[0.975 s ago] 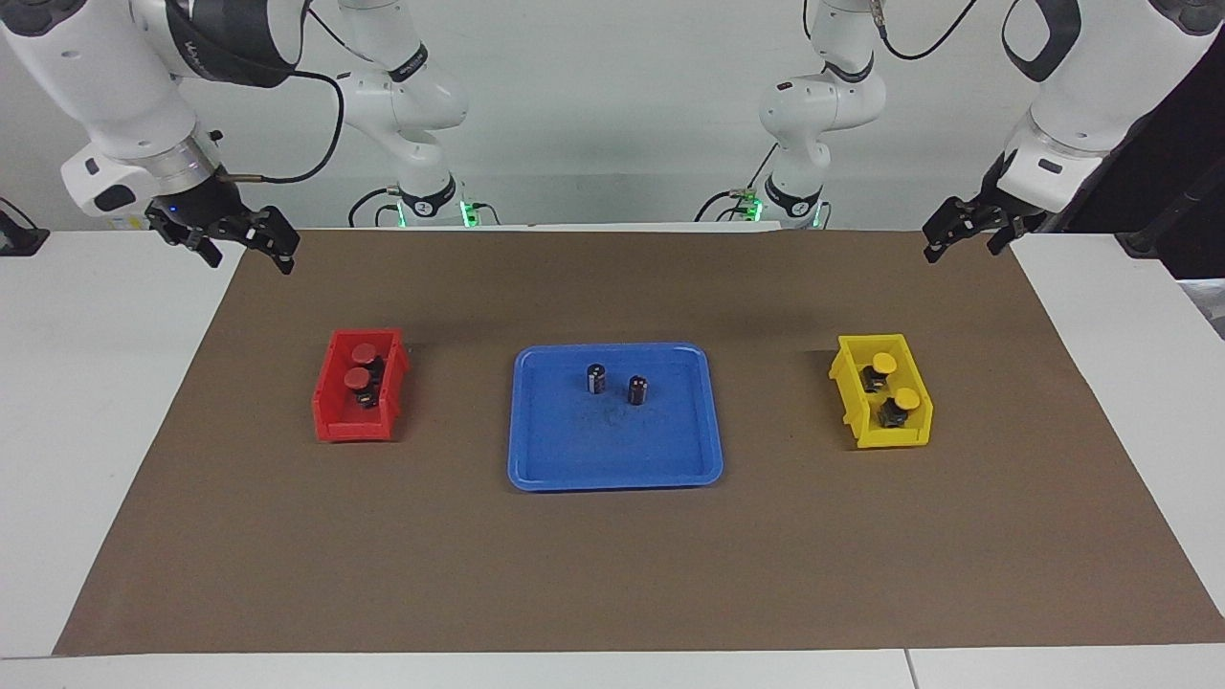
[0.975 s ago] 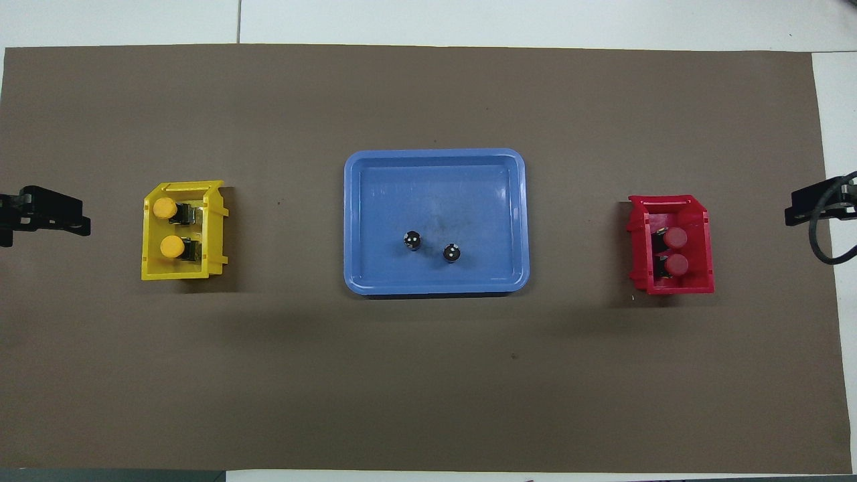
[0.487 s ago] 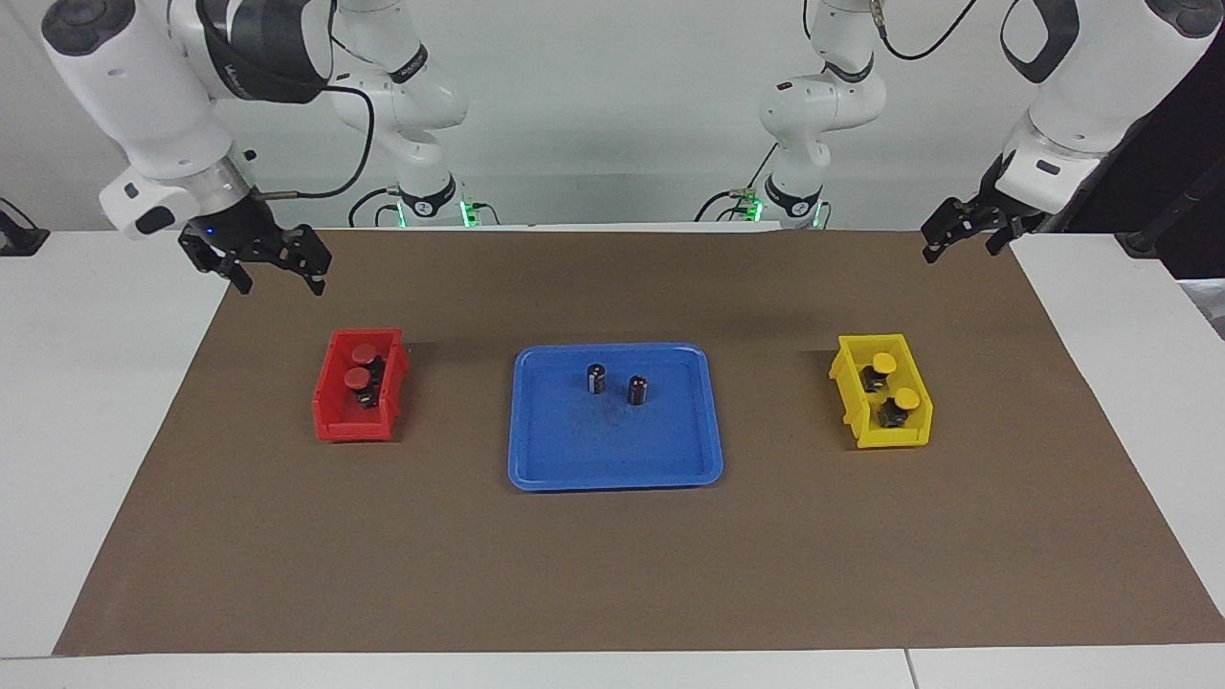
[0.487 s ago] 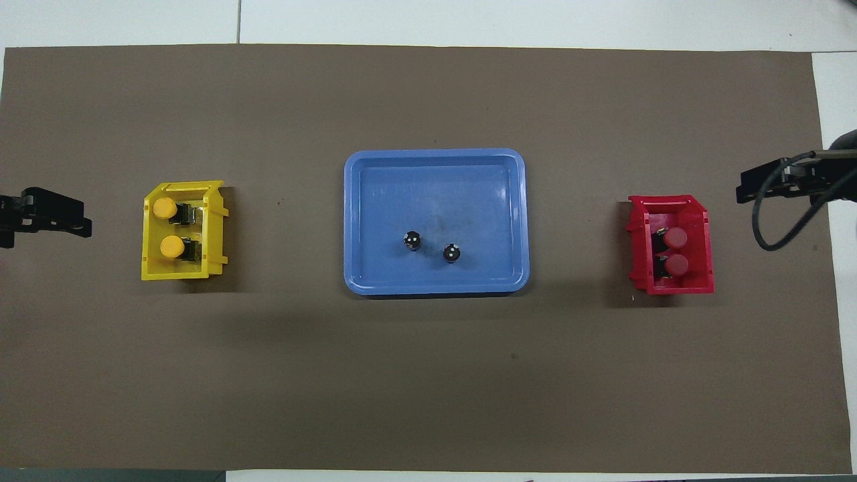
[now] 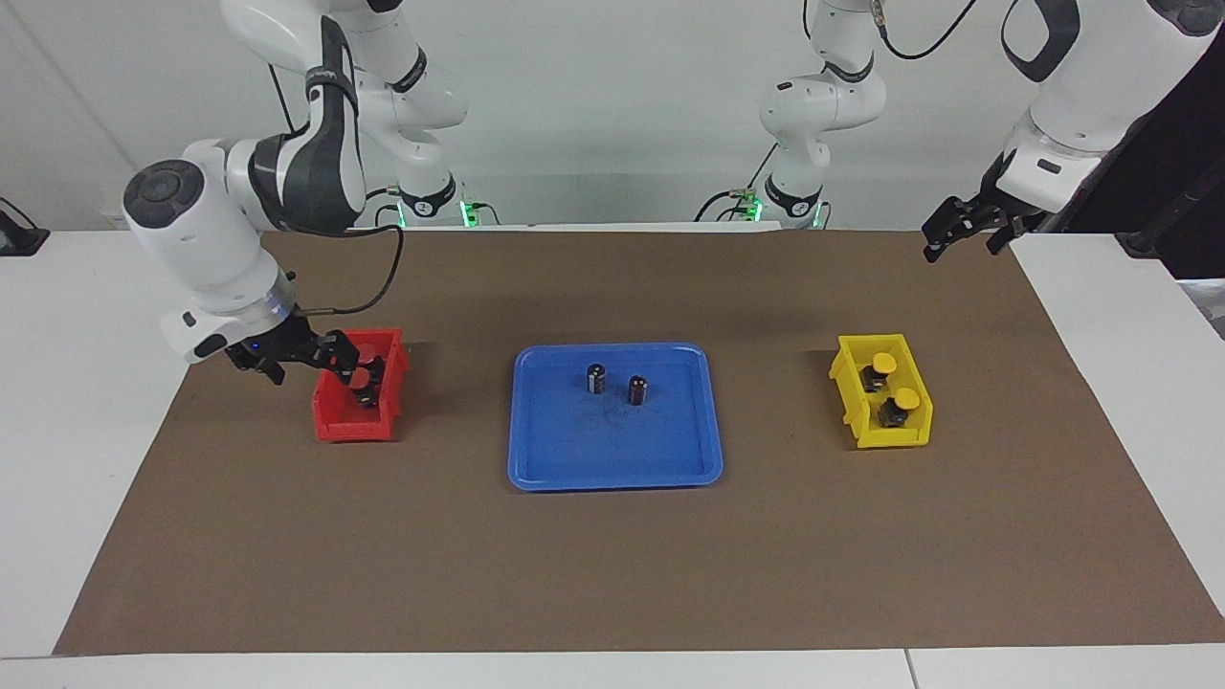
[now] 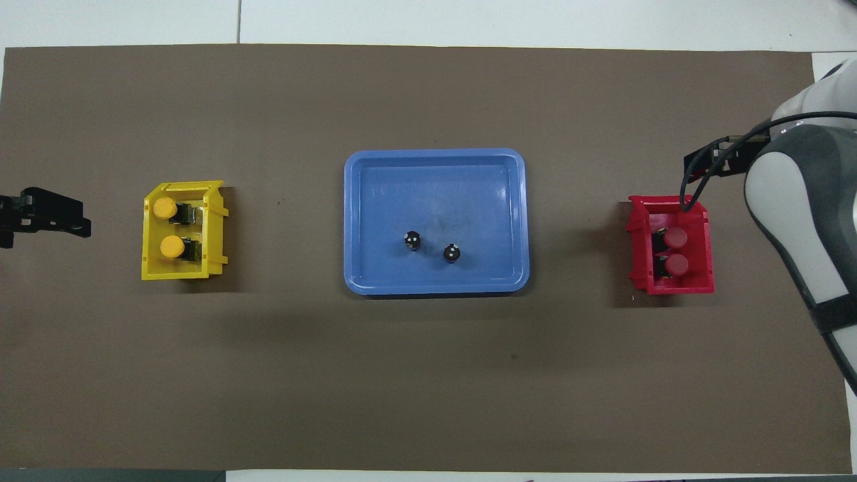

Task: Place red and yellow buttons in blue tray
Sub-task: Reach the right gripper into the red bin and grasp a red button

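Brown paper-covered counter [image 5: 612, 574], clock centred on the blue tray [image 5: 574, 450], read in the facing view with 12 toward the robots.

Change: the right arm has swung down from the counter's 10 o'clock corner over the last second. The right fingers [image 5: 335, 350] are still well above the red bin [image 5: 335, 426], at the rim toward the right arm's end. The left arm hasn't budged and waits up at 2 o'clock, left fingers [image 5: 943, 234] over the paper's edge. So my read is that pick one has started on the red side and yellow comes later.

Tray: no buttons in it yet, zero of four done. It holds only two capless dark cylinders [image 5: 596, 378], upright, in the half nearer the robots. They aren't ours, so leave them.

Red bin is at 9 o'clock, yellow bin [image 5: 861, 435] at 3, both well apart from the tray.

Red buttons [image 6: 676, 237]: two in the red bin, standing upright, one nearer the robots than the other. Yellow buttons [image 5: 884, 364]: two in the yellow bin, standing the same way.

Right fingers are spread wide and hold nothing. From the facing view, one tip sits in front of the cap of the red button nearer the robots. I see no contact, and the fingers look raised above it. They need more descent and some centring before closing. Left fingers are also spread and empty, well apart from the yellow buttons.
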